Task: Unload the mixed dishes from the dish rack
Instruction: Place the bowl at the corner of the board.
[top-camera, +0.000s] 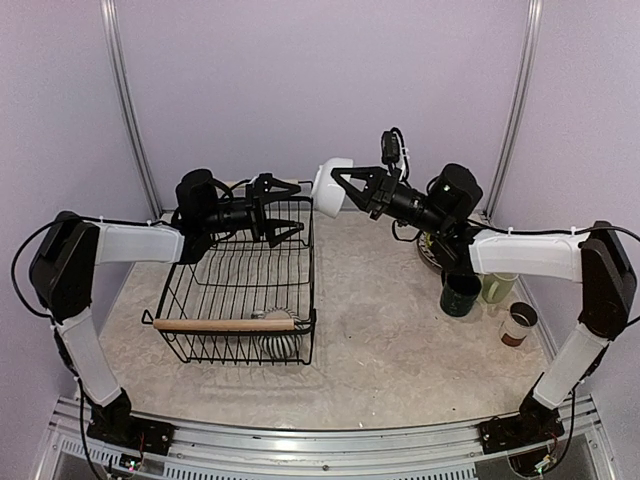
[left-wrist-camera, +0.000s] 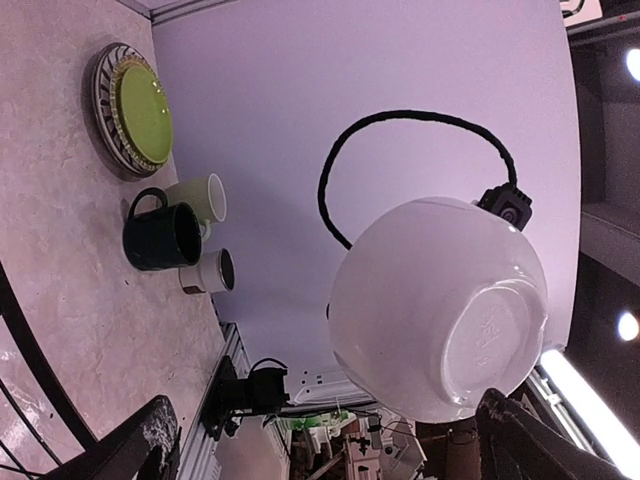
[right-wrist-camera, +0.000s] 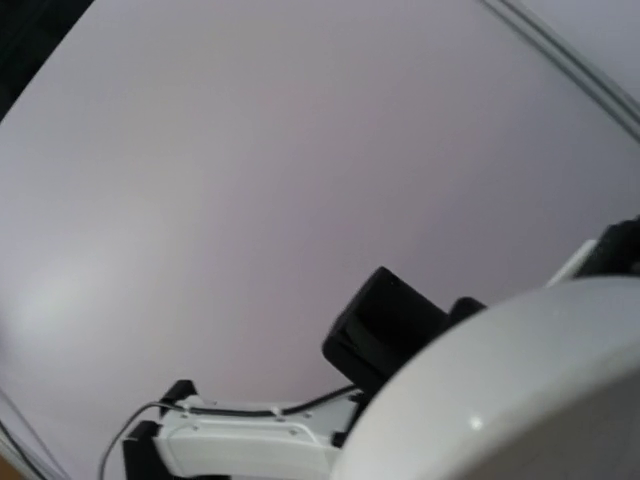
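The white bowl (top-camera: 332, 187) hangs in the air above the back right corner of the dish rack (top-camera: 313, 290). My right gripper (top-camera: 347, 189) is shut on its rim. In the right wrist view the bowl (right-wrist-camera: 520, 400) fills the lower right corner and hides my fingers. My left gripper (top-camera: 297, 210) stands open just left of the bowl, over the rack's rear. From the left wrist the bowl (left-wrist-camera: 440, 305) shows its underside beyond my spread fingers (left-wrist-camera: 140, 440), apart from them. A striped mug (top-camera: 280, 340) lies in the rack by the front wooden handle (top-camera: 225, 324).
At the right of the table stand the dark teal mug (top-camera: 460, 293), the pale green mug (top-camera: 497, 288) and the small white cup (top-camera: 518, 323). The lime-green plate (left-wrist-camera: 143, 112) lies on the striped plate (left-wrist-camera: 103, 95) behind them, partly hidden by my right arm in the top view.
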